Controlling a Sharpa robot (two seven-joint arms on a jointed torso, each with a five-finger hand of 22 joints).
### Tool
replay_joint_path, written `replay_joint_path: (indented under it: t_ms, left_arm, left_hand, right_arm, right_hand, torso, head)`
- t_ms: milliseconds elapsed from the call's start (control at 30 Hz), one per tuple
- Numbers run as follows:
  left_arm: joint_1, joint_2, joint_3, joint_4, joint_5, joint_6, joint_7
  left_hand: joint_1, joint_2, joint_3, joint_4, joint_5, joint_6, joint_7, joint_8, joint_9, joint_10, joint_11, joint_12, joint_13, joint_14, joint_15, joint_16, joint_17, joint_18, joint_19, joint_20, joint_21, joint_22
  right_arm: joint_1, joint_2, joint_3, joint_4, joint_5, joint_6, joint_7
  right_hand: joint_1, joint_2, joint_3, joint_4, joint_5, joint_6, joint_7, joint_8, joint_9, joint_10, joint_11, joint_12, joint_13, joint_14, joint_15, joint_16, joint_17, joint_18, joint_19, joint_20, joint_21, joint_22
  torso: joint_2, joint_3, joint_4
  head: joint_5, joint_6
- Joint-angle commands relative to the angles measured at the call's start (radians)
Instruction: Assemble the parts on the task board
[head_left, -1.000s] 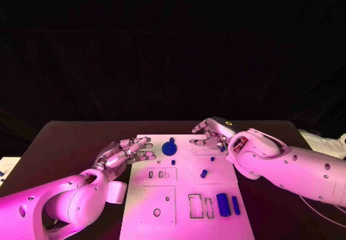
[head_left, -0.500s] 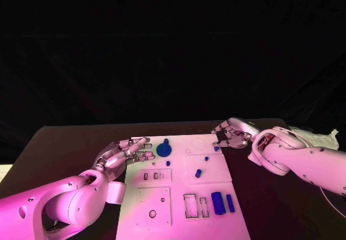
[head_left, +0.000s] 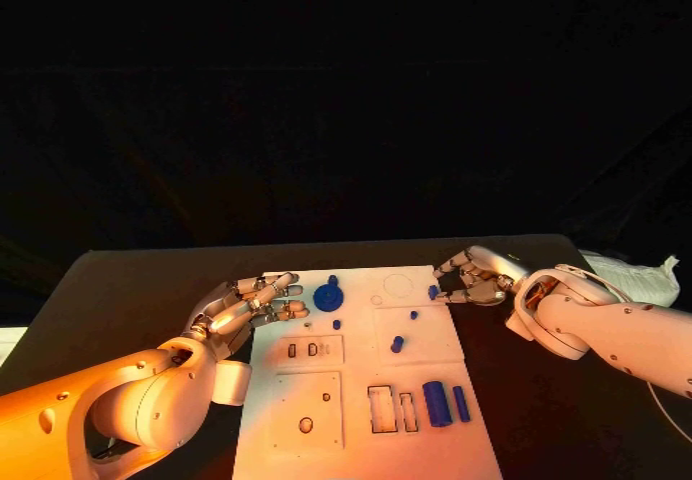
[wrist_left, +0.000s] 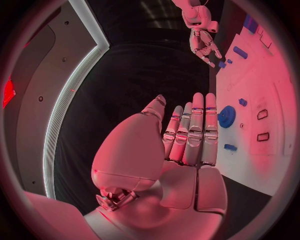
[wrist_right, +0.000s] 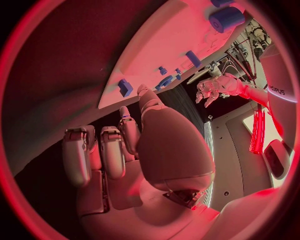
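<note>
The task board (head_left: 361, 400) bears blue parts (head_left: 437, 404); left hand (head_left: 245, 308) spread empty, right hand (head_left: 473, 277) curled, holding nothing.

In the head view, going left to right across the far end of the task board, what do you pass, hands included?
Left hand → blue gear-like round part → empty round recess → small blue part at the task board's right edge → right hand.
</note>
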Motion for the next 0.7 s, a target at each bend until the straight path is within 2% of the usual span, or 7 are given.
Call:
replay_joint_path:
  t_ms: [33,167,467,533,700]
  left_arm:
    - [0.000,0.001,0.001,0.001,0.001,0.021,0.006]
    - [0.000,0.001,0.001,0.002,0.001,0.021,0.006]
    - [0.000,0.001,0.001,0.000,0.001,0.022,0.006]
    - [0.000,0.001,0.001,0.000,0.001,0.022,0.006]
    - [-0.001,0.002,0.001,-0.001,0.001,0.022,0.006]
  left_hand:
    - [0.008,0.005,-0.002,-0.006,0.005,0.004,0.002,-0.007,-0.001,0.005,0.002,-0.004,0.000,-0.005,0.002,-0.005,0.001,0.011,0.003,0.004,-0.006,-0.001]
    - [0.008,0.005,-0.002,-0.006,0.005,0.004,0.002,-0.007,-0.001,0.005,0.002,-0.004,0.000,-0.005,0.002,-0.005,0.001,0.011,0.003,0.004,-0.006,-0.001]
    - [0.008,0.005,-0.002,-0.006,0.005,0.004,0.002,-0.007,-0.001,0.005,0.002,-0.004,0.000,-0.005,0.002,-0.005,0.001,0.011,0.003,0.004,-0.006,-0.001]
    - [0.008,0.005,-0.002,-0.006,0.005,0.004,0.002,-0.007,-0.001,0.005,0.002,-0.004,0.000,-0.005,0.002,-0.005,0.001,0.011,0.003,0.004,-0.006,-0.001]
    - [0.009,0.006,0.000,-0.008,0.006,0.004,0.002,-0.008,-0.001,0.005,0.002,-0.005,-0.001,-0.004,0.002,-0.006,0.002,0.012,0.004,0.003,-0.006,-0.002]
  right_arm:
    - [-0.006,0.005,0.000,-0.008,0.004,-0.004,0.028]
    - [-0.010,0.013,0.000,-0.019,-0.003,-0.013,0.023]
    - [-0.022,0.042,0.001,-0.055,-0.007,-0.018,0.022]
    - [-0.025,0.047,0.001,-0.061,-0.007,-0.018,0.023]
    - [-0.029,0.061,0.001,-0.072,-0.007,-0.014,0.023]
  right_hand:
    - [0.013,0.004,0.003,-0.008,-0.007,-0.005,0.001,-0.003,-0.001,0.006,0.003,-0.006,0.036,0.104,0.006,0.006,0.252,-0.014,0.046,0.004,0.007,0.163]
    - [0.020,0.012,0.008,-0.013,-0.018,0.000,0.001,-0.001,0.000,0.008,0.003,-0.004,0.037,0.104,0.006,0.007,0.254,-0.015,0.047,0.004,0.008,0.165]
    - [0.033,0.041,0.030,-0.027,-0.101,0.030,-0.002,0.002,0.003,0.013,0.000,0.003,0.042,0.106,0.004,0.010,0.260,-0.015,0.048,0.003,0.009,0.168]
    - [0.036,0.046,0.035,-0.030,-0.110,0.037,-0.003,0.003,0.004,0.014,-0.001,0.004,0.043,0.105,0.003,0.010,0.260,-0.015,0.048,0.002,0.009,0.168]
    - [0.040,0.057,0.047,-0.035,-0.123,0.062,-0.013,0.007,0.007,0.015,-0.008,0.005,0.044,0.106,-0.002,0.010,0.260,-0.015,0.048,-0.001,0.010,0.170]
  torso:
    - [0.000,0.0000,-0.0006]
    - [0.000,0.0000,0.0011]
    - [0.000,0.0010,0.0004]
    - [0.000,0.0017,0.0001]
    - [-0.001,0.0008,0.0003]
  head:
    - [0.003,-0.001]
    - [0.002,-0.003]
    - [0.006,-0.006]
    - [0.007,-0.007]
    - [0.006,-0.010]
